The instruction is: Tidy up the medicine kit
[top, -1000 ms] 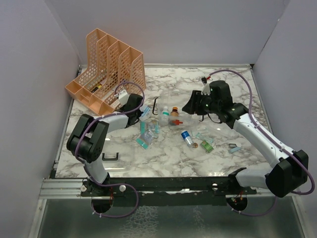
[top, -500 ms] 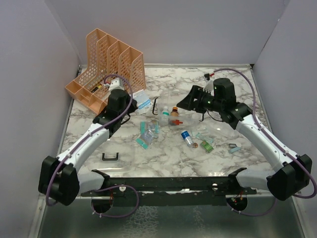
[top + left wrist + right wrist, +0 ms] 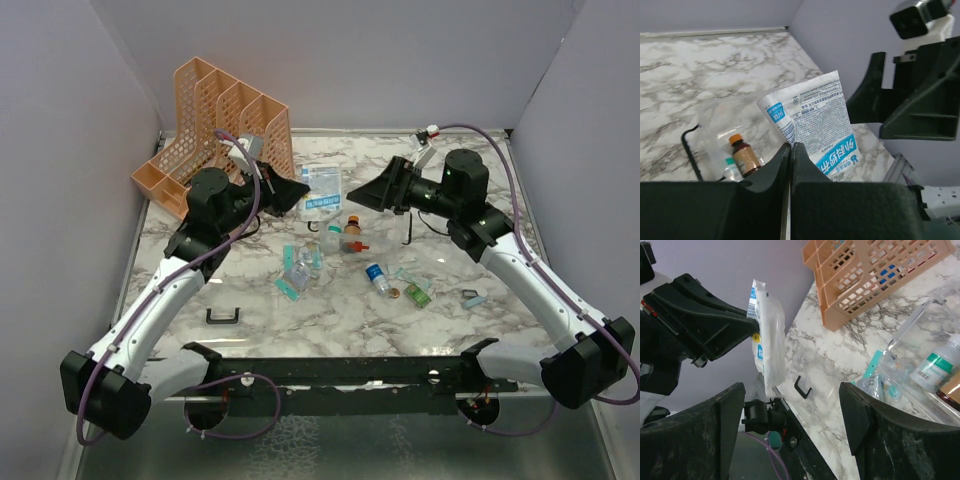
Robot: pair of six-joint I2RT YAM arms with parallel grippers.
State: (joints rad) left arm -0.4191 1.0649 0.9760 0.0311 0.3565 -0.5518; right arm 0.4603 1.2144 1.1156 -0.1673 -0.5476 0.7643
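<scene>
Left arm: your left gripper is pinching its fingers tight on the left edge of a white-and-blue packet, holding it up off the table. In the top view the packet is overlapping the far edge of the medicine kit.

Right arm: your right gripper is hanging in the air with its fingers spread wide and nothing between them. It is pointing at the packet, near it but not touching.

Kit: the clear box is sitting on the marble around mid-table, below and between the two grippers, with its black handle on the left end. A brown bottle with an orange cap and a white bottle with a teal label are standing inside, side by side. I cannot tell how the lid is lying.

Loose items: teal packets, a blue vial and a small green item are lying on the table on the near side of the kit.

The orange rack is standing at the far left, behind the left gripper.
</scene>
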